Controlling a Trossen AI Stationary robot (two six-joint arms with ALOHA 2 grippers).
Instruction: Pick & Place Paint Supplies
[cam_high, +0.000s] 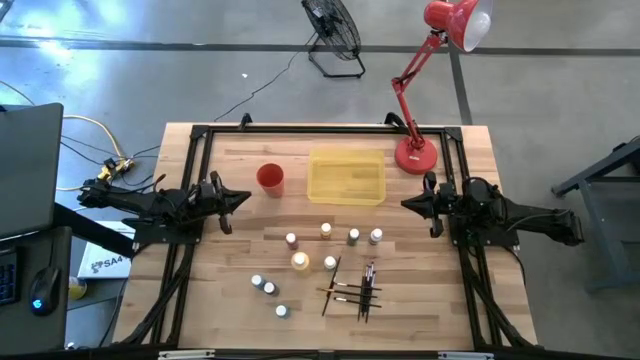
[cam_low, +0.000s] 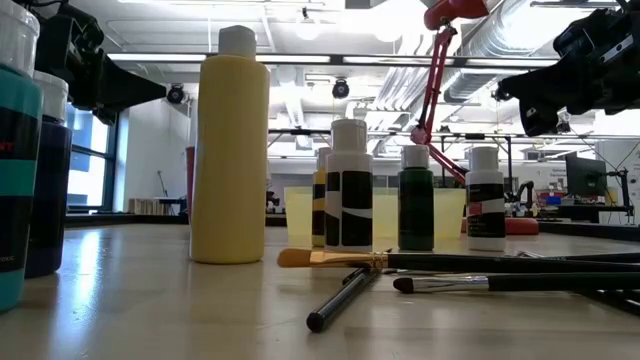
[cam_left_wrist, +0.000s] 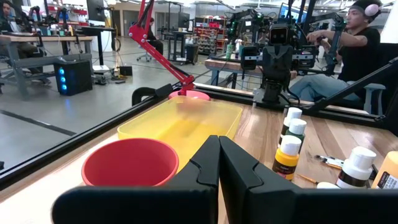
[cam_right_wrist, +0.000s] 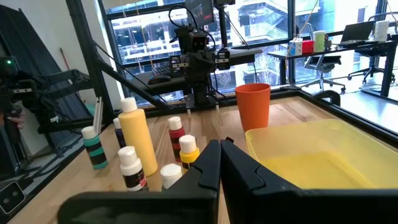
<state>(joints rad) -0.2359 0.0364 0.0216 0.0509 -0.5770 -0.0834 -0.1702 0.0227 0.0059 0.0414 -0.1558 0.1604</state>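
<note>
High view: both arms parked at the table (cam_high: 230, 290) edges, left claw (cam_high: 243, 198) at the left side near the red cup (cam_high: 270, 177), right claw (cam_high: 408, 203) at the right side near the red lamp (cam_high: 415, 155) base. Both claws clenched on nothing; wrist views show the fingers pressed together.

Paint bottles all stand upright on the wood: a row of four (cam_high: 333, 235) mid-table just in front of the yellow tray (cam_high: 346, 177), a bigger yellow bottle (cam_high: 300, 262) with one small bottle (cam_high: 330, 263) beside it, then three more (cam_high: 268, 292) nearer the front left. Brushes (cam_high: 352, 290) lie in a loose crossed pile at front centre-right, flat on the table, well apart from both claws.

Tray sits between cup and lamp base, nothing visible in it. Low view: yellow bottle (cam_low: 230, 150) tall in the foreground, brushes (cam_low: 450, 272) lying in front of the smaller bottles.
</note>
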